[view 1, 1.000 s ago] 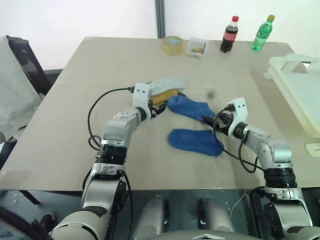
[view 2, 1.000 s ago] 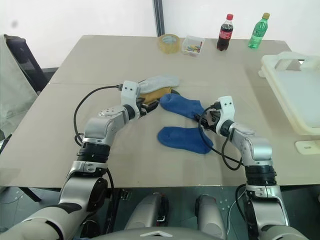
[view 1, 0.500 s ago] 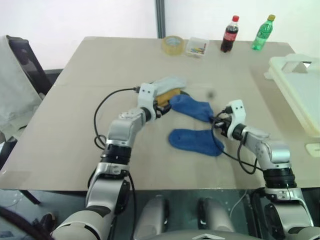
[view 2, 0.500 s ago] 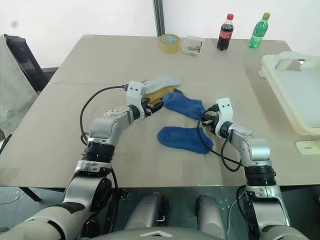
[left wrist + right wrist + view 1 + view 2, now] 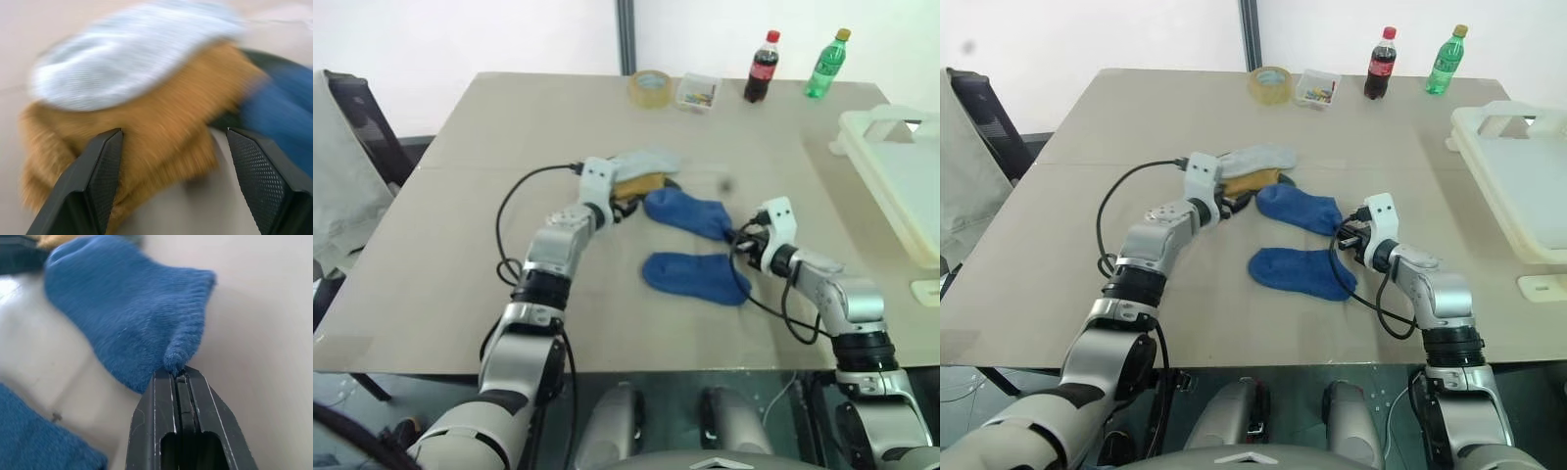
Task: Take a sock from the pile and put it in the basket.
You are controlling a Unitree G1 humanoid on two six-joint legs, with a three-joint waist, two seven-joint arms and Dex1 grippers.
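Your right pincer (image 5: pixel 179 377) is clamped on the cuff edge of the upper blue sock (image 5: pixel 1299 209), but only a small pucker of fabric sits between the fingers, so treat the hold as thin. Raise the wrist slowly and straight up until the whole sock hangs free of the counter (image 5: pixel 1234 127); a sideways drag now could pull the knit out of the bite or snag the second blue sock (image 5: pixel 1301 272), which lies just beside it at 6 o'clock. Once it hangs clear, carry it toward the basket (image 5: pixel 1518 186), which stands at the counter's 3 o'clock edge, well apart from the socks, and let go only when the sock is over the rim and inside. Your left pincer (image 5: pixel 171 181) stands apart, its fingers framing the yellow sock (image 5: pixel 146 127) in the pile (image 5: pixel 1255 170), with the grey sock (image 5: pixel 132 51) lying over it; the pile sits at 10 o'clock from the held sock. Hold that arm where it is, or it may shove the heap into the sock you are lifting.
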